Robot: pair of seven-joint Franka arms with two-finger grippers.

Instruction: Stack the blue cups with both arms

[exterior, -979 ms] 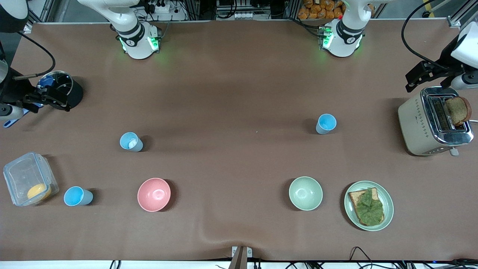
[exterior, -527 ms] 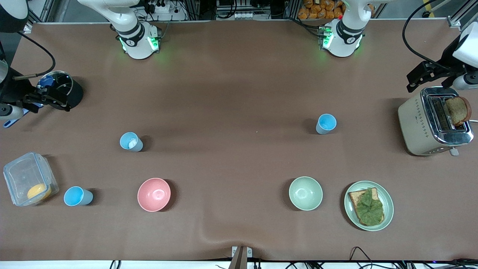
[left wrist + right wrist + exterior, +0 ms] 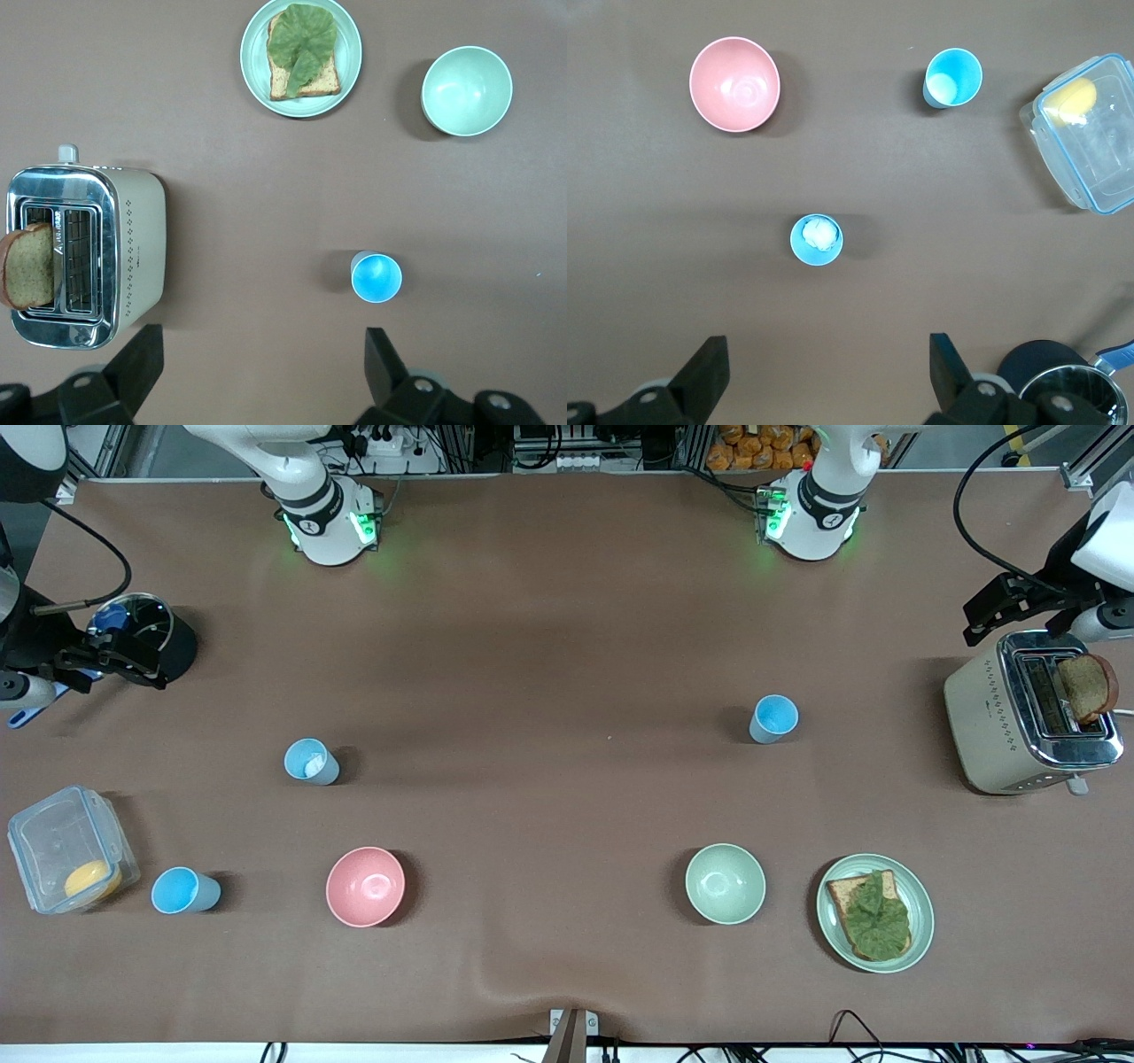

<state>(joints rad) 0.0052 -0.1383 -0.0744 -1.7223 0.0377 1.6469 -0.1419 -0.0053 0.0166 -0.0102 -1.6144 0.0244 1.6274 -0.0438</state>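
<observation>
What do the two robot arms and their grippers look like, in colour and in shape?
Both arms are white with black joint bands and round bases lit green: the right arm and the left arm. A black cable runs along each arm. The left gripper and the right gripper are black, each with two blocky, wedge-shaped fingers.

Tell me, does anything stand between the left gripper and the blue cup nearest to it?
Nothing visible does. The open left gripper hangs above the toaster; bare table lies between the toaster and that cup.
</observation>
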